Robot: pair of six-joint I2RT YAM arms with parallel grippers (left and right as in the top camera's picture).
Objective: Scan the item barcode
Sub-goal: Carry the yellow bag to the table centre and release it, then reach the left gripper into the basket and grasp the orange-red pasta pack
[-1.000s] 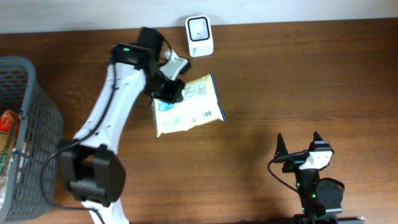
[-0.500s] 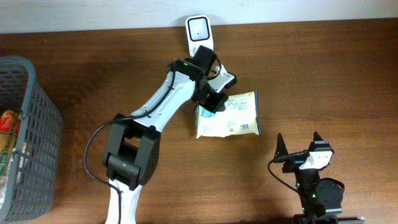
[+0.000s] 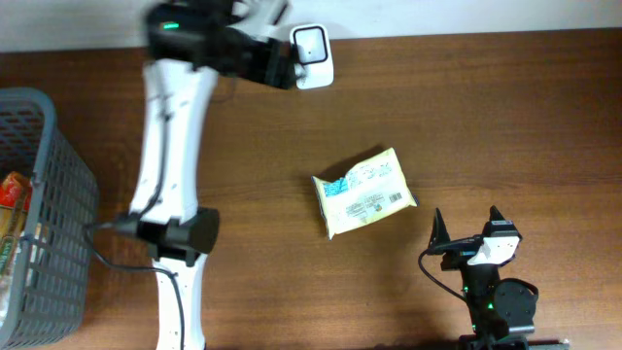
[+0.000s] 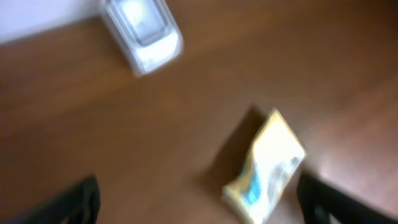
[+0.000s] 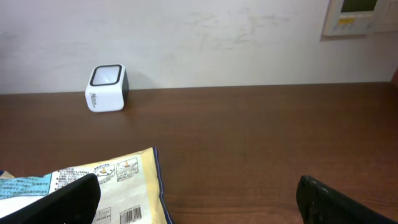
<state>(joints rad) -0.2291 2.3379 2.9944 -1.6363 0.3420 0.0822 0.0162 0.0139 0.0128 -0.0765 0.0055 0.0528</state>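
At the near edge of the dark brown wooden bench, toward its right corner, your right hand stands with its fingers wide apart and empty. Just beyond it and a little to its left, the pale yellow plastic snack packet with a blue end lies flat in the middle of the bench. Its barcode faces up, and its long axis runs left to right with the right end tipped toward the far edge. The right hand is much the nearer one. Your left hand is well apart at the far edge, fingers spread on nothing, just beside the white box-shaped scanner. The left wrist view is blurred, and the right wrist view cuts the packet off at its bottom.
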